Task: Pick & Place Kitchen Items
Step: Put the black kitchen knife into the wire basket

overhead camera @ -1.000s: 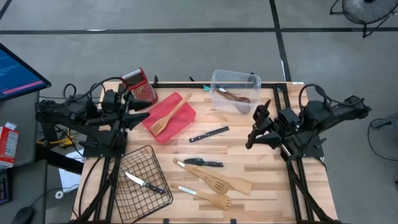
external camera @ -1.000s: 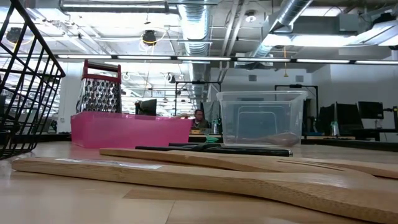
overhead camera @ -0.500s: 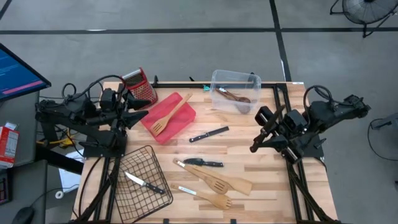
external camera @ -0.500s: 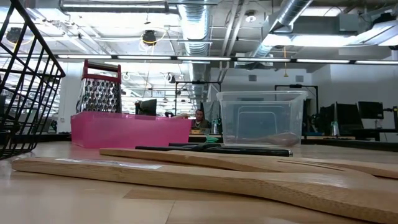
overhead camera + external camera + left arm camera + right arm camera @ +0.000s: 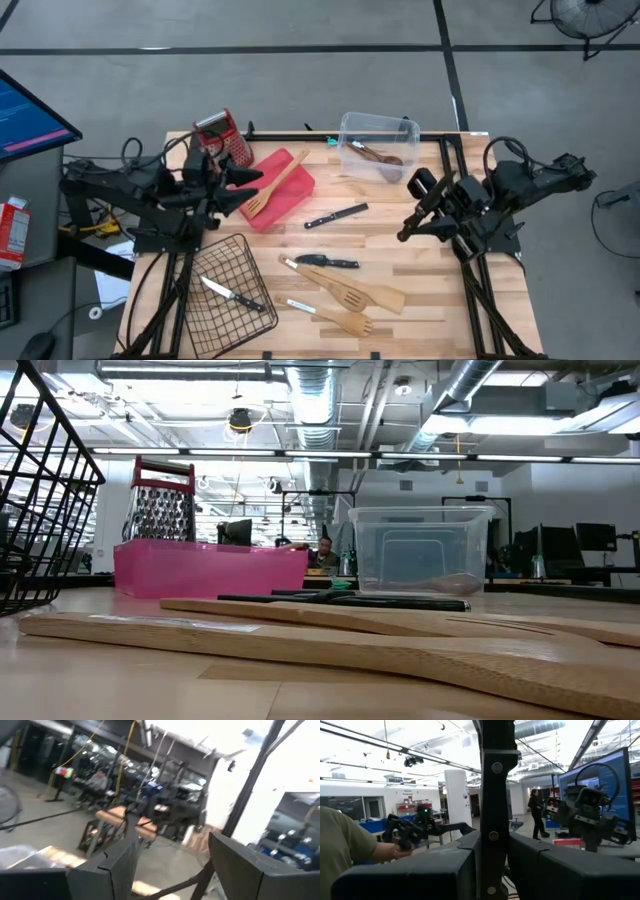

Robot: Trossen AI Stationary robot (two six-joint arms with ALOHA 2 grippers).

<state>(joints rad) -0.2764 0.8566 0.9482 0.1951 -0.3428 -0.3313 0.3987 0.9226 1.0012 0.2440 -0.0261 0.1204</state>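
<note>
Butcher-block table (image 5: 420,300) carries the kitchen items, with grey floor around it and an open workshop hall visible beyond in the low view. At centre lies a black-handled knife (image 5: 336,215), set diagonally; nearer the front edge lies a second knife (image 5: 327,260), and beside it a slotted wooden turner (image 5: 352,291) and a wooden spatula (image 5: 333,318) near the front edge. A third knife (image 5: 229,294) rests inside the black wire basket (image 5: 196,330) at the front left. A wooden slotted spatula (image 5: 272,187) lies across the red tray (image 5: 296,192) at the far left, beside the box grater (image 5: 226,139). A wooden spoon (image 5: 380,156) sits in the clear plastic bin (image 5: 378,124) at the far centre. The left gripper (image 5: 246,188) hovers at the left edge of the red tray, close to the head of the slotted spatula, with its fingers spread apart and grasping nothing, as the left wrist view confirms. The right gripper (image 5: 405,232) hangs over the right part of the table, to the right of the central knife and well apart from it; its fingers are closed on a black riveted handle, seen between them in the right wrist view. In that same view a person's sleeve and hand (image 5: 390,851) appear in the room beyond.
</note>
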